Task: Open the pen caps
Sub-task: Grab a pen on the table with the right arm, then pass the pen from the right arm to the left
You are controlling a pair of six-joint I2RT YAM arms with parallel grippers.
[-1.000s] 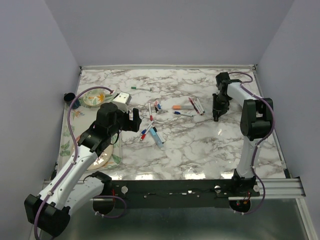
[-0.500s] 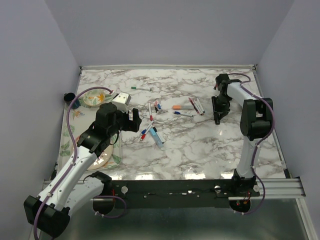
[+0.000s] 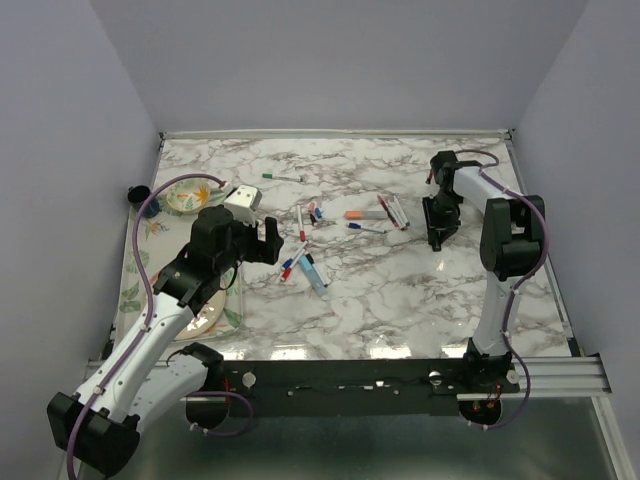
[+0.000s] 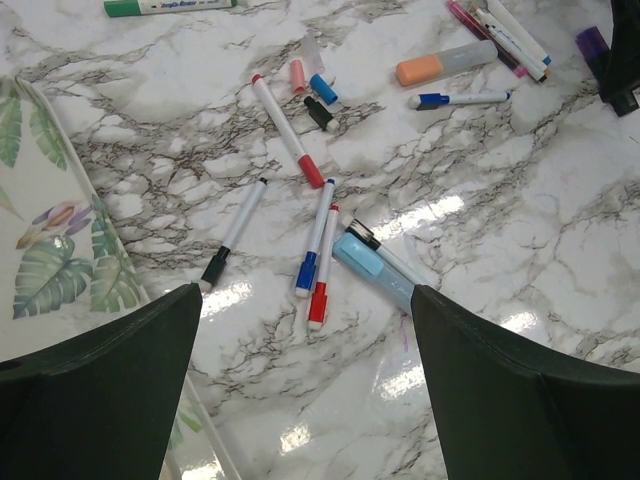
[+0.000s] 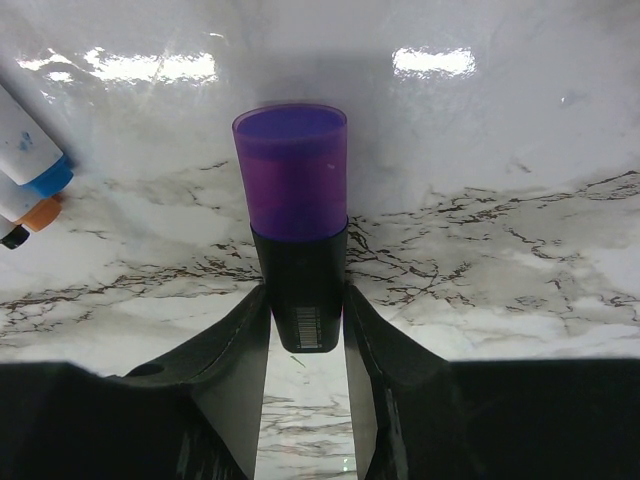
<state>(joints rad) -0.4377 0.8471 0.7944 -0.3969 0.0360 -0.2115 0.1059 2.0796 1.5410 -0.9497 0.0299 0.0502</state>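
Two hands over one marble table strewn with pens.

1. Right hand, far right of the table: closing on the black barrel of a stubby marker, fingers at both its sides. The purple cap sits on the barrel's outer end, past the fingertips. The barrel's other end is visible between the fingers. I cannot tell whether the marker touches the table.
2. Left hand, left of centre: wide open, holding nothing, hanging above the near pens.
3. Loose caps, mid-table: pink cap, blue cap and black cap, close together just right of the red-ended pen.
4. Near group below the left hand:
   - black-capped pen
   - blue-capped pen and red-capped pen, side by side
   - pale blue highlighter to their right; a thin pen lies along it, its overlap hard to make out
5. Far group:
   - orange highlighter
   - small blue pen just near of it
   - green marker, cut by the frame edge
6. Pen bundle, just left of the right hand: overlapping, colours hard to sort. Its ends are cropped in the right wrist view.
7. Leaf-print tray, left edge, partly covered by the left arm from overhead.
8. Floral plate, far left, crossed by a cable.
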